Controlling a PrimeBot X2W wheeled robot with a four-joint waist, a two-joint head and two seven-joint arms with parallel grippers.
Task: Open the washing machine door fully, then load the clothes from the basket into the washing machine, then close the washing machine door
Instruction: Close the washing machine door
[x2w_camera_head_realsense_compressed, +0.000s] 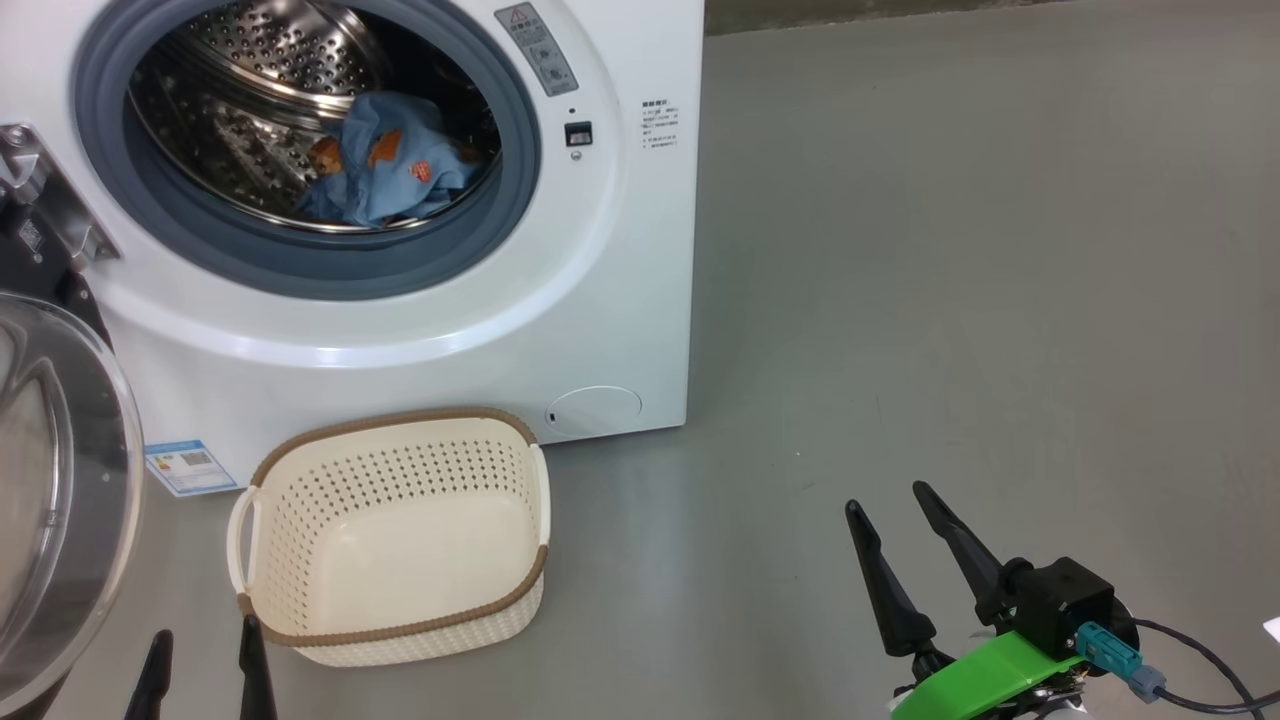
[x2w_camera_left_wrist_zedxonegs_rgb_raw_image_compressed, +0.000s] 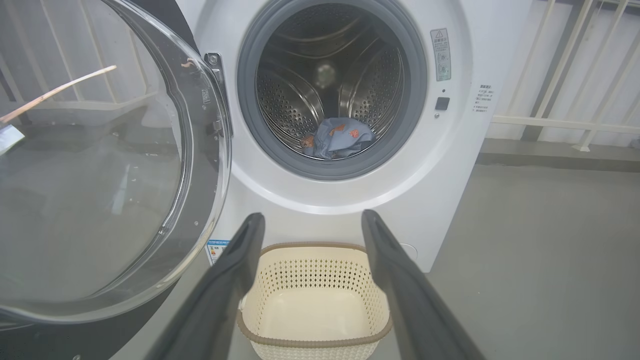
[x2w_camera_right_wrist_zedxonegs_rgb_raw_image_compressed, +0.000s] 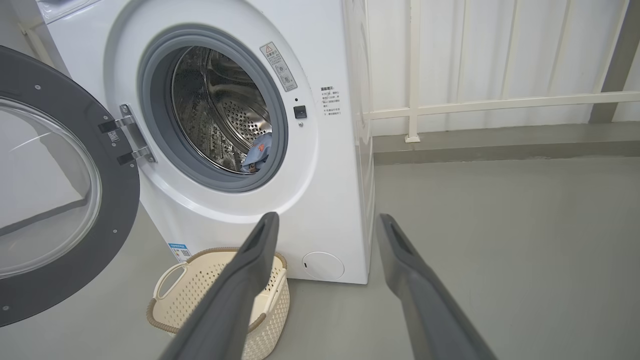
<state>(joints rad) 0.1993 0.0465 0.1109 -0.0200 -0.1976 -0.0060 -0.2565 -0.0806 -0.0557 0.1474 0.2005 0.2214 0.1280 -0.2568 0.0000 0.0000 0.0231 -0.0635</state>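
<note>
Right gripper (x2w_camera_head_realsense_compressed: 884, 496): black fingers (x2w_camera_head_realsense_compressed: 890, 590), green bracket (x2w_camera_head_realsense_compressed: 985, 675)

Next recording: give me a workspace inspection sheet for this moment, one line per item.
Surface: grey floor, bare to the right of the machine.
Job's things: washing machine door swung open on its left hinge; clothes lie in the drum of the washing machine; basket stands empty on the floor in front of it.
Clutter: nothing seen.
Grippers: left gripper open, empty, by the basket's near left corner; right gripper open, empty, over bare floor.
Cables: dark cable runs from a teal plug at the right wrist.
Surroundings: white railing behind the machine.
</note>
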